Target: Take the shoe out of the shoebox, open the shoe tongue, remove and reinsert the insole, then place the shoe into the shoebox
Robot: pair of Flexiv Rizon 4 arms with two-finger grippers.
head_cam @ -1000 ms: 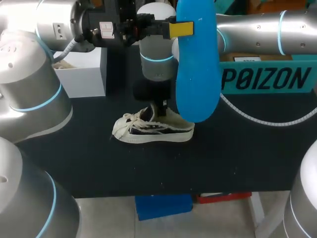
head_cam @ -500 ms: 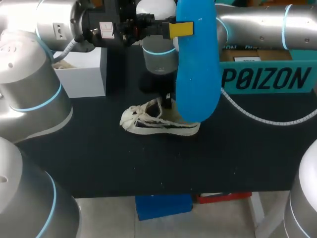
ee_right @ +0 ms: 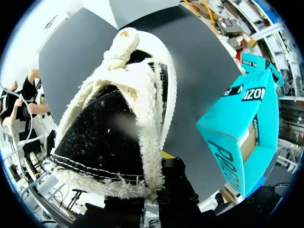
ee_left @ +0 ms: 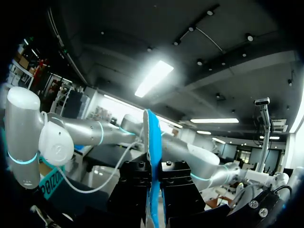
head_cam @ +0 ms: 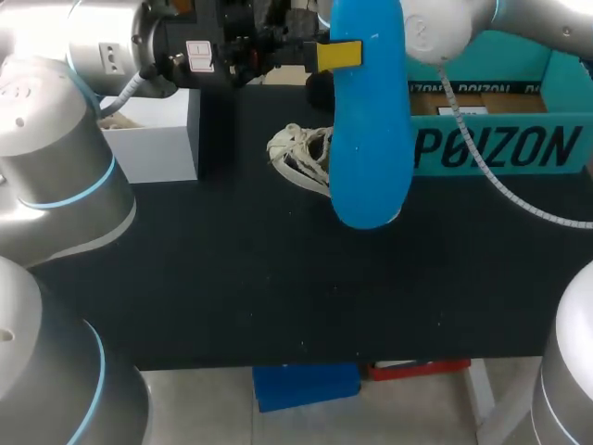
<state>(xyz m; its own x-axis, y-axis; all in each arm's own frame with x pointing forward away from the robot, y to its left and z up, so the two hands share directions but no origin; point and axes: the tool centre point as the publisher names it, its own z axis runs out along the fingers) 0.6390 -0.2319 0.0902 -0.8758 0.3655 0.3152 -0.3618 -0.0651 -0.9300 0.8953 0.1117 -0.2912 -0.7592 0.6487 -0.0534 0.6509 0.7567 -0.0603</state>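
Observation:
My left gripper (head_cam: 339,54) is shut on a long blue insole (head_cam: 369,120), held up high above the table and hanging lengthwise. In the left wrist view the insole (ee_left: 151,152) stands edge-on between the black fingers. The cream shoe (head_cam: 298,156) with dark sides hangs in the air, half hidden behind the insole. My right gripper (ee_right: 159,166) is shut on the shoe's (ee_right: 118,123) fleece-lined collar, toe pointing away from it. In the head view the insole covers that gripper. The teal shoebox (head_cam: 500,139) stands open at the back right, seen beside the shoe as the shoebox (ee_right: 242,128).
A white box (head_cam: 153,134) stands at the back left of the black table (head_cam: 278,278). My right arm (head_cam: 435,28) crosses above the shoebox's left end.
My right arm has lifted the shoe off the table and carried it back and to the right, turning it. The left arm and the insole have not moved.

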